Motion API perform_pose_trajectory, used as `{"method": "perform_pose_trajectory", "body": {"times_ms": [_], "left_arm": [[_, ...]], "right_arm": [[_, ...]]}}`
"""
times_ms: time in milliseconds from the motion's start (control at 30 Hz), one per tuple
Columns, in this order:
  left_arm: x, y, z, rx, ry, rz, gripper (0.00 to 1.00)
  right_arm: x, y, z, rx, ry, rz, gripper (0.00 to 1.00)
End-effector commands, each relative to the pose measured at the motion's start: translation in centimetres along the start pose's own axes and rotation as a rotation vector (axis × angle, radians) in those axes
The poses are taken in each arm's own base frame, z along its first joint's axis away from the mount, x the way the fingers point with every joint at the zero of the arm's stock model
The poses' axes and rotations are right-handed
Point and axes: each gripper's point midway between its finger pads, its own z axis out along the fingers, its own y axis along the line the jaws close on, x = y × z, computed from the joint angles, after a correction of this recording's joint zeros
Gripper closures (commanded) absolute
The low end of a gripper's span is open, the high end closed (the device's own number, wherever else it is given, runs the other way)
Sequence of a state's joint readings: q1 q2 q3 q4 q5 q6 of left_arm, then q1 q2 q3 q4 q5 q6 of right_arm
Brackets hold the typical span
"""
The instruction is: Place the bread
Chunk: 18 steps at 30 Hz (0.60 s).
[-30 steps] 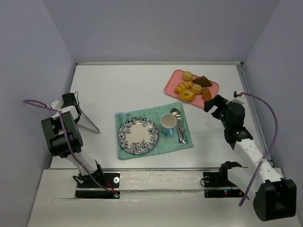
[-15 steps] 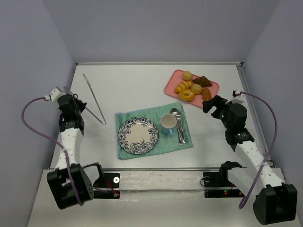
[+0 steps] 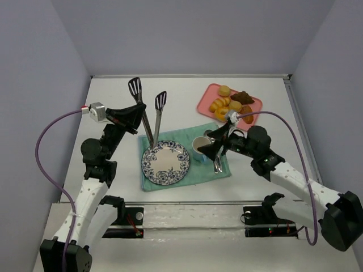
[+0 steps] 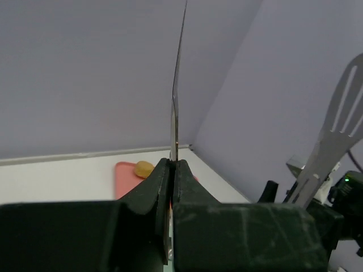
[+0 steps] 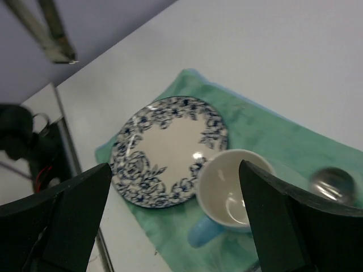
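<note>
The pink tray of pastries stands at the back right. The ring doughnut lies at its near-left corner, just left of my right wrist. The blue-patterned plate lies on a green cloth. My left gripper is raised and shut on one arm of the metal tongs. The tongs stand upright over the plate's far edge. The blade rises from the closed jaws. My right gripper is wide open and empty over the cup, next to the plate.
A white cup with a blue handle and spoons lie on the cloth right of the plate. Yellow buns and dark pastries sit on the tray. One bun shows in the left wrist view. Walls enclose the table.
My left arm has swung up and right, lifting the tongs off the table to above the plate. My right arm has moved left from beside the tray to over the cup.
</note>
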<state>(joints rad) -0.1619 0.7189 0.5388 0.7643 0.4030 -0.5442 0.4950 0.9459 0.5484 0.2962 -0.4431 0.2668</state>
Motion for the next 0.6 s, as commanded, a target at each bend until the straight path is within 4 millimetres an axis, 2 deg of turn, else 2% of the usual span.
{"method": "perform_pose_trajectory", "body": {"times_ms": [0,67,133,300,333,500,567], "left_arm": [[-2.2,-4.6,-0.3,0.206,-0.122,-0.028,0.95],[-2.0,-5.6,-0.6,0.247,-0.132,-0.092,0.95],[-2.9,-6.7,-1.0,0.294,-0.178,-0.102,0.95],[-3.2,-8.6,-1.5,0.365,-0.201,-0.137,0.95],[-3.1,-8.8,-1.5,0.376,-0.196,-0.141,0.95],[-2.8,-10.3,-2.0,0.456,-0.187,-0.151,0.95],[-2.2,-10.7,-2.0,0.484,-0.16,-0.129,0.95]], "right_arm": [[-2.7,9.5,2.4,-0.427,-0.133,-0.273,0.0],[-1.4,11.7,3.5,-0.528,-0.115,-0.291,0.0],[-1.9,13.0,4.3,-0.577,-0.149,-0.323,0.0],[-2.9,16.7,5.6,-0.742,-0.211,-0.367,0.0],[-3.2,17.0,5.4,-0.755,-0.229,-0.375,0.0],[-5.3,18.5,7.5,-0.819,-0.27,-0.345,0.0],[-6.2,19.1,8.2,-0.841,-0.241,-0.27,0.0]]}}
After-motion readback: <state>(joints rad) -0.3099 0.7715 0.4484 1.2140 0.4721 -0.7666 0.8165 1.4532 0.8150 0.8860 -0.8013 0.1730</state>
